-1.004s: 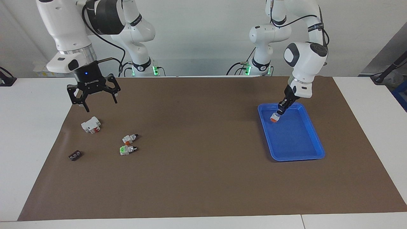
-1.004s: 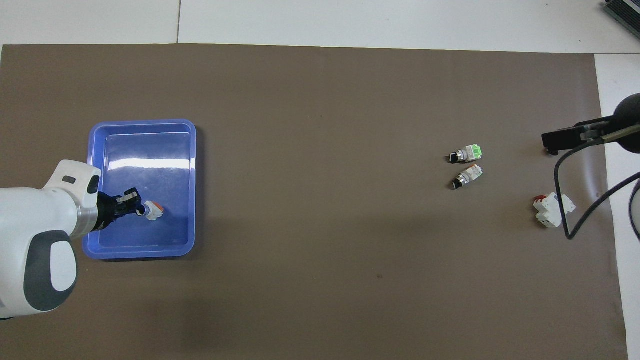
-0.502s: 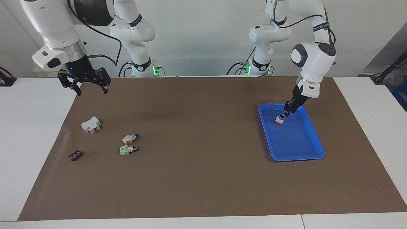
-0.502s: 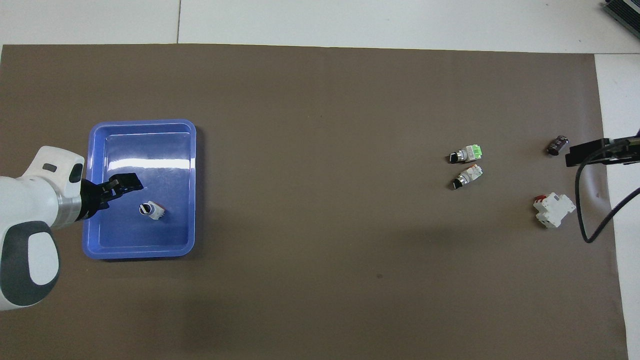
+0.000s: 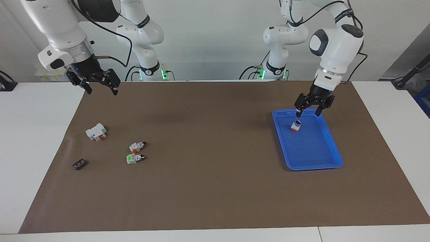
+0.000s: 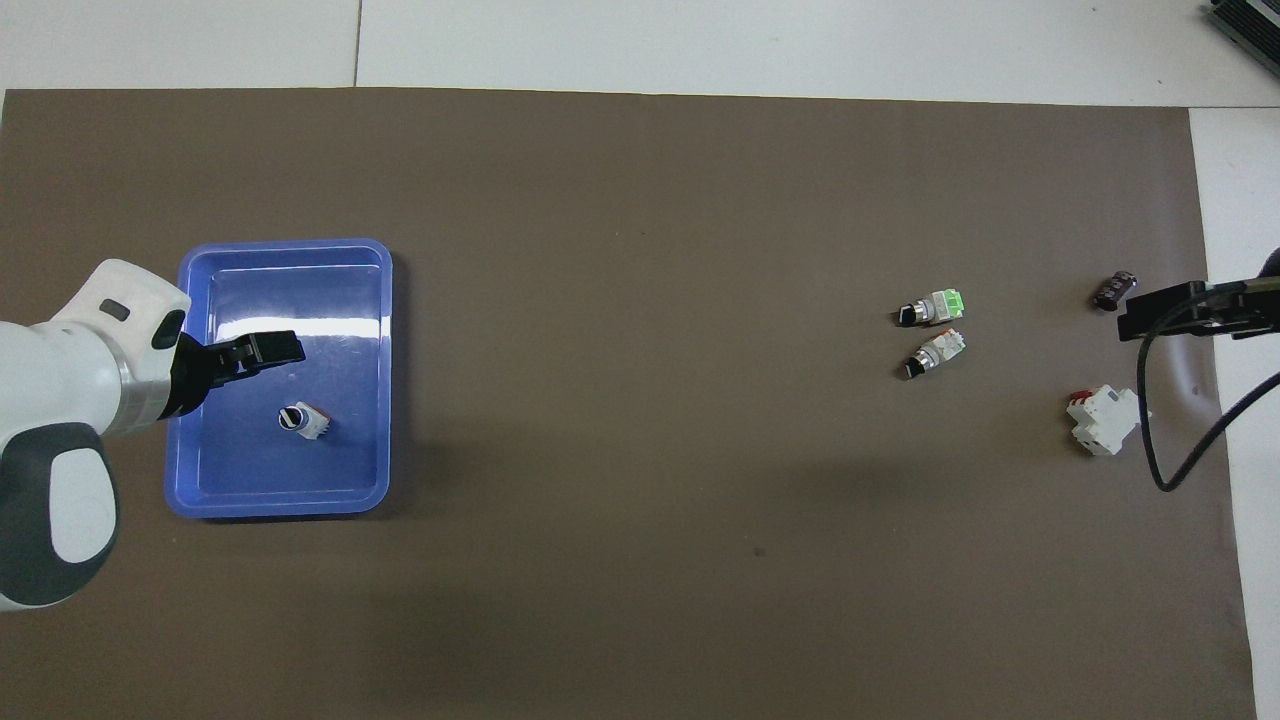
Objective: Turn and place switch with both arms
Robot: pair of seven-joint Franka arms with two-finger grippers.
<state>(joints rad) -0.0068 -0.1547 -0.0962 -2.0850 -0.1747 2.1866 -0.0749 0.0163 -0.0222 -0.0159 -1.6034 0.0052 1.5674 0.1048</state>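
The left arm's black two-finger gripper (image 5: pixel 313 111) hangs above the blue plastic tray (image 5: pixel 327 158), fingers spread and holding nothing, over the tray's middle. The right arm's black gripper (image 5: pixel 99 88) is also spread and empty, raised over the brown mat (image 5: pixel 215 188) at the other end of the table from the tray. The tray is the largest thing on the mat. In it the small white switch with an orange base and black knob (image 5: pixel 295 126) stands upright (knob up) in the half nearer the robots. Well away from the tray, toward the right arm's end, lie a white block with a red part (image 5: pixel 96 131), a twin orange-ended switch (image 5: pixel 137 146) and a green-faced switch (image 5: pixel 134 158).
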